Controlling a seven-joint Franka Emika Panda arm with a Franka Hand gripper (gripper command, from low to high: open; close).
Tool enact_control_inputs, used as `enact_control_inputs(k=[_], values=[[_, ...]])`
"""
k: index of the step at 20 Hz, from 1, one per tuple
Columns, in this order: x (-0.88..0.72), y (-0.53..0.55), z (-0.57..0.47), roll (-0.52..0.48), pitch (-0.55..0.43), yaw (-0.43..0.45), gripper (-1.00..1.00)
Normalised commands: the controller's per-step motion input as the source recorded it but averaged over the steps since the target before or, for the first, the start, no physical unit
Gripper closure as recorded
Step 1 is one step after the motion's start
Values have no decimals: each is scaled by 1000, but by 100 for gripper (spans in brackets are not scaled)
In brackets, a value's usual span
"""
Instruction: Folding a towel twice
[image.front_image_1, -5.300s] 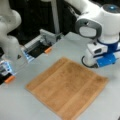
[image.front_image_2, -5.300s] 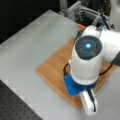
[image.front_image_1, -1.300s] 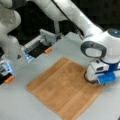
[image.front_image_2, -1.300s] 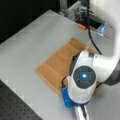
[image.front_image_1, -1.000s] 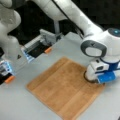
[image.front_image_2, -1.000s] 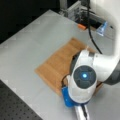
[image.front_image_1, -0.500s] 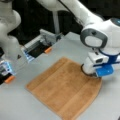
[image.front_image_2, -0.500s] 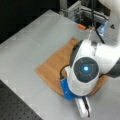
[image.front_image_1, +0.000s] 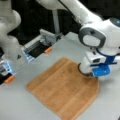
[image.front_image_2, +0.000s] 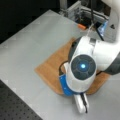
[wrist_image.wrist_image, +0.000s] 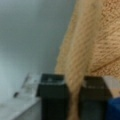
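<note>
Gripper (wrist_image.wrist_image: 73, 100) pinches a raised corner of the towel (image.front_image_1: 63, 93) between narrow fingers, above the grey table (image.front_image_1: 30, 107); no writing legible.

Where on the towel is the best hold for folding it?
At a corner, from above. Apart from that raised corner, the towel lies flat on the table, so only its thin edges can be pinched. The end effector is shut on the corner at a front view's right, cloth bunched between its fingers.
</note>
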Motion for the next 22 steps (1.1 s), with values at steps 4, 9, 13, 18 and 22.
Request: enact_control_inputs(k=[4, 9, 13, 18, 22], values=[[-616, -109, -6, 159, -21, -36, 100], [-841, -22, 17, 159, -51, -12, 100], [-676, -116, 2, 135, -132, -34, 100], [-507, -213, -54, 134, -178, -91, 100], [-462, -249, -73, 149, -185, -114, 100]])
